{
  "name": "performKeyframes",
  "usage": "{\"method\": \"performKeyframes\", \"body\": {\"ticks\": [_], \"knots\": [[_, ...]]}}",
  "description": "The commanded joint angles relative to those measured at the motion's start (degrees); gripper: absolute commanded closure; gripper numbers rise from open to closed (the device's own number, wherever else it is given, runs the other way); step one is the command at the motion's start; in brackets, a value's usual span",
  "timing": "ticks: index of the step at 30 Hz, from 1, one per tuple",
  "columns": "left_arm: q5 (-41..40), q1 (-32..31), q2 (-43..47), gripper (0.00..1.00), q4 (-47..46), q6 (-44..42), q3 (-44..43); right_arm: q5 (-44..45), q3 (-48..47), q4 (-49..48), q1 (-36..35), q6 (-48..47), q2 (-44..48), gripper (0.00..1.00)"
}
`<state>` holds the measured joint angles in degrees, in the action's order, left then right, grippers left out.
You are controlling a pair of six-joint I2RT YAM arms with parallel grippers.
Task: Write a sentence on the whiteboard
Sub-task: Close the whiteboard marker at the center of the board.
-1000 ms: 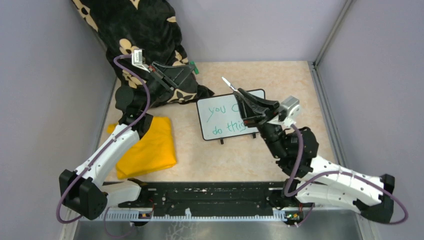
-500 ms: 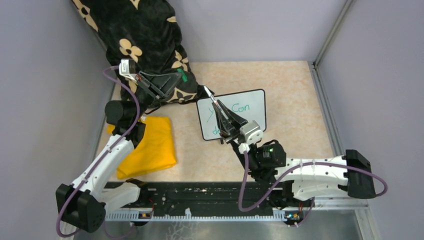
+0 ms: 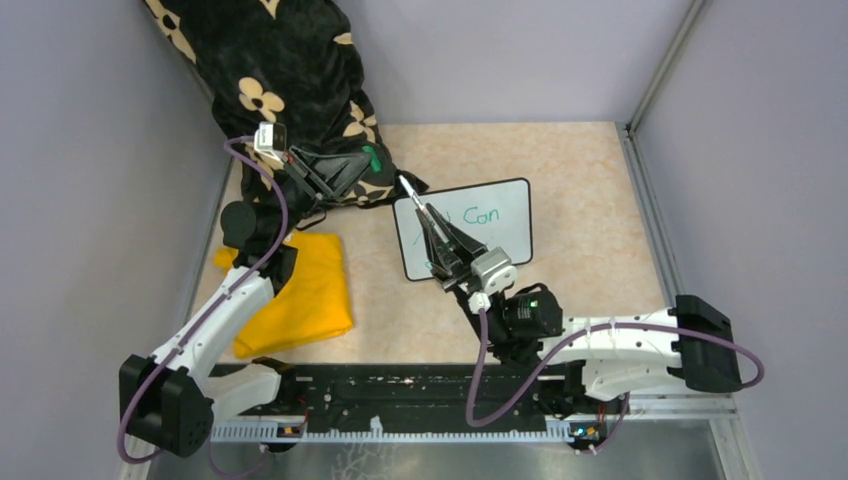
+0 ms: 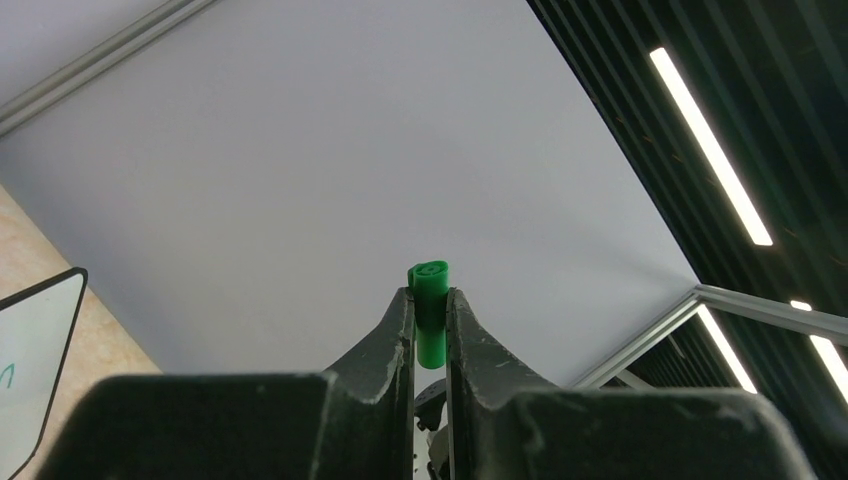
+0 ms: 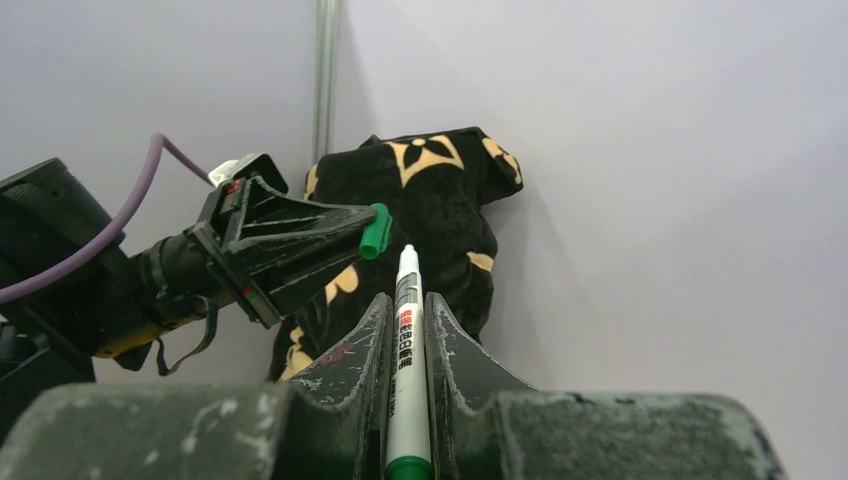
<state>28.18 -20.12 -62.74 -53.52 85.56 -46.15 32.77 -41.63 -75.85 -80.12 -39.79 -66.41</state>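
Looking down from the top view: the whiteboard (image 3: pixel 505 240) lies mid-table, with a yellow cloth (image 3: pixel 295 285) apart on its left. My right gripper (image 3: pixel 428 216) clenches the marker (image 3: pixel 410 192) over the board's left end. Of the sentence (image 3: pixel 480 214) only "Con" shows; my arm hides the rest. My left gripper (image 3: pixel 366 162) pinches a green cap (image 3: pixel 373 156) over the black flowered fabric (image 3: pixel 290 70).

Left wrist view: cap upright between my fingertips; one board corner low left.

Right wrist view: marker's white barrel in my jaws, with the cap and left fingers just beyond it. The board is out of frame.
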Motion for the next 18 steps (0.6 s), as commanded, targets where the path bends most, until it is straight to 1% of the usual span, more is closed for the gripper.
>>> {"method": "performKeyframes", "body": {"ticks": [1,8,18], "knots": [[1.4,0.1,-0.9,1.0,-3.4,0.9,-2.3,-1.4,-1.9,-2.1,-1.5,1.7,-1.4,1.0],[3.1,-0.1,-1.2,1.0,-3.5,0.7,-2.7,-1.2,-3.6,-1.5,-1.7,2.5,-3.5,1.0],[3.5,-0.2,-0.5,1.0,-3.1,0.4,-2.7,-0.4,-4.8,-2.3,-1.6,2.2,-4.7,1.0]]}}
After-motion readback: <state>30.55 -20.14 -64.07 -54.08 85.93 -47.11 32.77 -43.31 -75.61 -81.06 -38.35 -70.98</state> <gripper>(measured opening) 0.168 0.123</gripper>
